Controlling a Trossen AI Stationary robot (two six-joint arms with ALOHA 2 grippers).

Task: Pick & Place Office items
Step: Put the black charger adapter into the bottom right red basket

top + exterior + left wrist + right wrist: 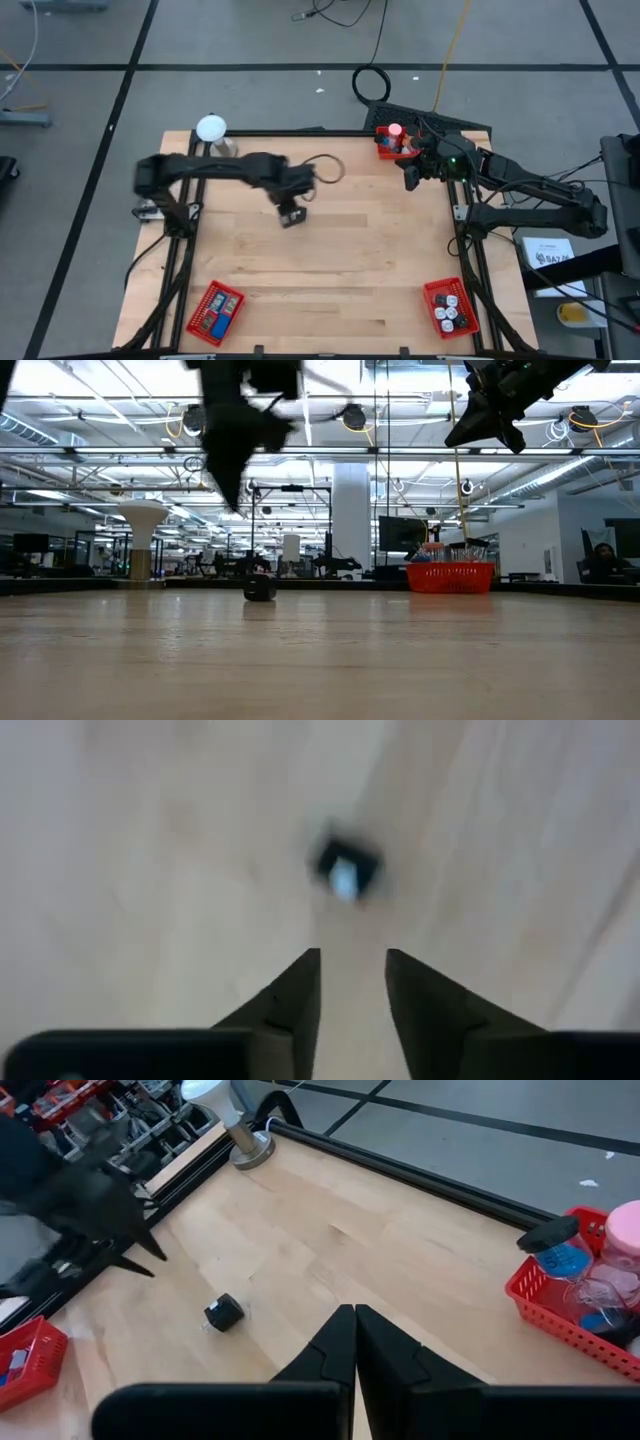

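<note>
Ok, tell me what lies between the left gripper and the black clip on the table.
Nothing: bare wood separates the left gripper from the black clip, as the left wrist view shows.

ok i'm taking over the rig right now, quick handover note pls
Left gripper: jaws slightly apart and empty, above the black clip lying loose on the bare wooden table.
Right gripper: jaws shut, empty, raised beside the far right basket.
Items: sorted pieces sit in the near left basket, near right basket and the far right one.
Left to do: the clip, the one loose piece seen, needs picking up and placing.
</note>
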